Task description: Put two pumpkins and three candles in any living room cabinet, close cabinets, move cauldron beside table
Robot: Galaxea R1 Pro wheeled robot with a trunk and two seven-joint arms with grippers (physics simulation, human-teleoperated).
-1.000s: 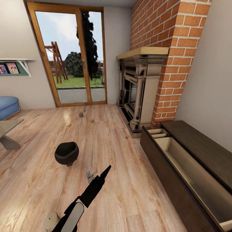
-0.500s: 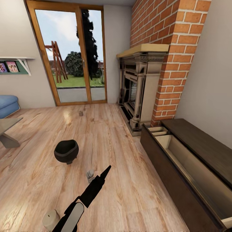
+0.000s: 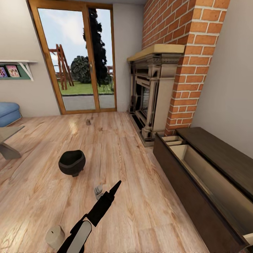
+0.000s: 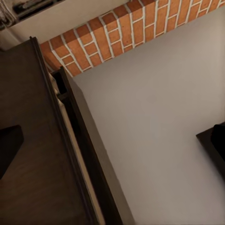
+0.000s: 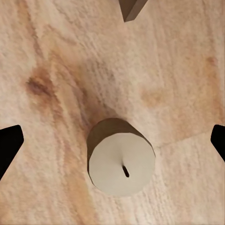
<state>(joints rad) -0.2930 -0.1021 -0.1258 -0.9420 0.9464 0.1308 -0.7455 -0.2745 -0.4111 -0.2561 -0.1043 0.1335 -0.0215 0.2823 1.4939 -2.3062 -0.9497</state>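
The black cauldron (image 3: 72,162) stands on the wood floor, left of centre in the head view. One beige candle (image 3: 55,237) is at the near left, a small grey one (image 3: 98,190) lies by the tip of my black left arm (image 3: 101,206), and a third small stub (image 3: 88,122) sits far off by the glass door. The long dark cabinet (image 3: 182,182) runs along the right wall with a drawer pulled out, pale inside. My left gripper (image 4: 112,140) is open and faces the cabinet top and wall. Open too, my right gripper (image 5: 112,140) hangs over an upright candle (image 5: 122,164).
An ornate fireplace (image 3: 151,102) under a brick chimney stands just beyond the cabinet. A corner of the glass table (image 3: 7,138) and a blue sofa (image 3: 7,113) show at the left edge. The open drawer juts into the floor space.
The whole head view has shifted a little, so the cauldron, candles and cabinet sit slightly higher in the picture. My left arm keeps the same pose.
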